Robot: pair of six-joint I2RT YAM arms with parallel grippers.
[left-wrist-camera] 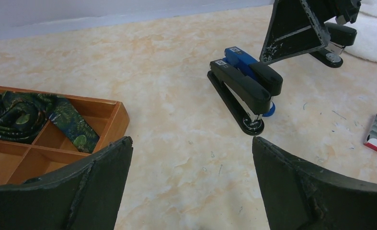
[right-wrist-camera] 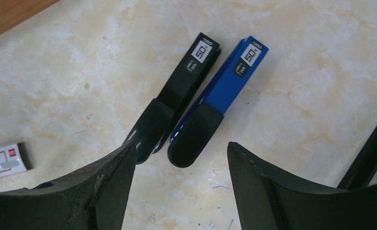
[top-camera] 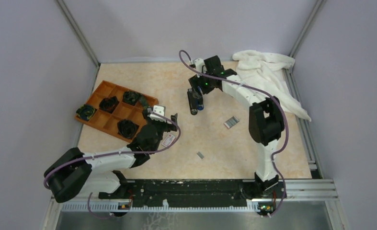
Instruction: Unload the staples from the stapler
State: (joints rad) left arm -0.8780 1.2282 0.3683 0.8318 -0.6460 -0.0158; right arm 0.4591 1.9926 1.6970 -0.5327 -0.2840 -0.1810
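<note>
Hovering right gripper (right-wrist-camera: 180, 148) agape over stapler (right-wrist-camera: 181, 91) (label "50"); blue stapler (right-wrist-camera: 224, 81) beside | left gripper (left-wrist-camera: 191, 141) agape

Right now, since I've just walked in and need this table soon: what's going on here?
The right arm's fingers hover open over a black stapler lying beside a blue stapler, holding nothing. The left arm's fingers, also open and empty, sit near the wooden tray. A short strip of staples lies loose on the table.

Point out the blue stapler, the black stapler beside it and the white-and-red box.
blue stapler (right-wrist-camera: 230, 84), right wrist view, on its blue top.
black stapler (right-wrist-camera: 184, 86), right wrist view, on its top arm.
white-and-red box (right-wrist-camera: 4, 160), right wrist view, on its top face.
</note>
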